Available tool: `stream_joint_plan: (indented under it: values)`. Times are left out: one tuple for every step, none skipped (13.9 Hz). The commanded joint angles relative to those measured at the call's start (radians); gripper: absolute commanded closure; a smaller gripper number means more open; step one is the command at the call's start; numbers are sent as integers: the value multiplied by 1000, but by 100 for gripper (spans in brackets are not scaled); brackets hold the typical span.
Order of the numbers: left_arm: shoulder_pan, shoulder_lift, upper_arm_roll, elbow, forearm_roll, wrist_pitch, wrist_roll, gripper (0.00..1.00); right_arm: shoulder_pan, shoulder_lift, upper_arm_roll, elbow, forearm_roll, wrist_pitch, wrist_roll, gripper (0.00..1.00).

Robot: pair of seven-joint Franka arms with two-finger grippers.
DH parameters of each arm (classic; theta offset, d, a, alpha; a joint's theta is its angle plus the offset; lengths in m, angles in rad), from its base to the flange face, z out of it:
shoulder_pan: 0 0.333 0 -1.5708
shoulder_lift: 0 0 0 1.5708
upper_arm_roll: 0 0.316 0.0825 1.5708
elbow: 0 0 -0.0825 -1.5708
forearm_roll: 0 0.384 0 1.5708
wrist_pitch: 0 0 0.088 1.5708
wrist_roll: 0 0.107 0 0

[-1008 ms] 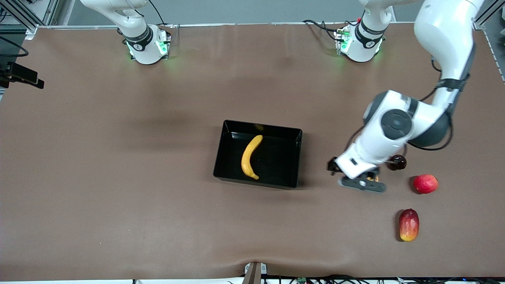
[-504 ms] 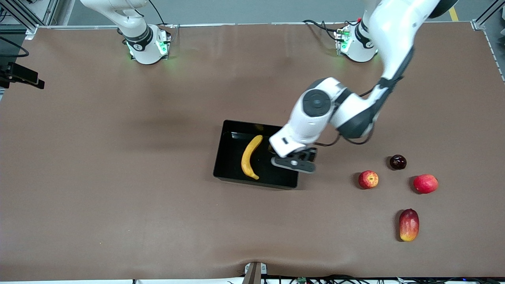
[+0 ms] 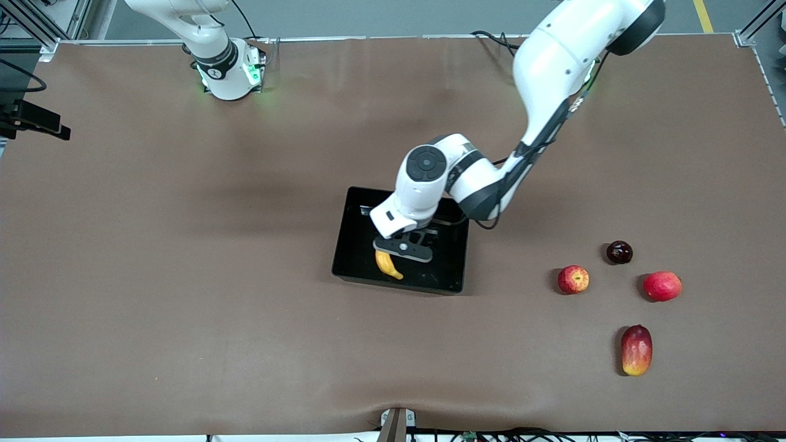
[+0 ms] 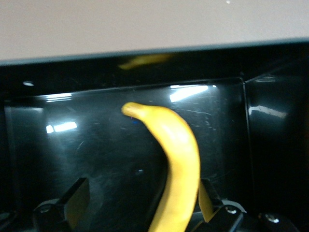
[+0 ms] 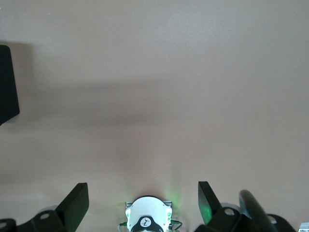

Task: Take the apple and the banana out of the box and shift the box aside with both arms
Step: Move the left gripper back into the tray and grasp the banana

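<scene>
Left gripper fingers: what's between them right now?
The banana, lying in the box, runs up between the open left gripper's fingers, nearer one finger; the left wrist view shows it.

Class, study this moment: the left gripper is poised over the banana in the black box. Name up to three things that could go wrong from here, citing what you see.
1. The left gripper hangs open over the banana, which lies off-centre between its fingers; closing now might pinch only its edge and let it slip.
2. The box is shallow and unheld, since the right gripper waits apart near its base; contact could shift or tip it.
3. Setting the banana down carelessly may bump the apple.
</scene>
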Motion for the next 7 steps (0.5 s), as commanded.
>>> stream_joint_plan:
  values:
    - [-24,54,14,34,16,48,-13,0,-24,52,1,23,3,-14,-9,0]
    - [-30,67,22,34,16,54,-13,0,-26,61,1,19,3,-15,-7,0]
    - [-45,78,29,34,15,56,-15,0,-27,61,1,16,1,-17,-7,0]
    - [-58,86,40,37,15,56,-26,0,-26,61,1,13,-2,-33,-7,0]
    - [-73,100,49,46,15,59,-39,0,-26,59,2,13,1,-62,-4,0]
    - [-87,116,51,63,15,60,-59,0,-21,58,2,13,3,-63,3,0]
    - [-104,135,60,80,15,60,-73,0,-20,58,2,4,6,-64,5,0]
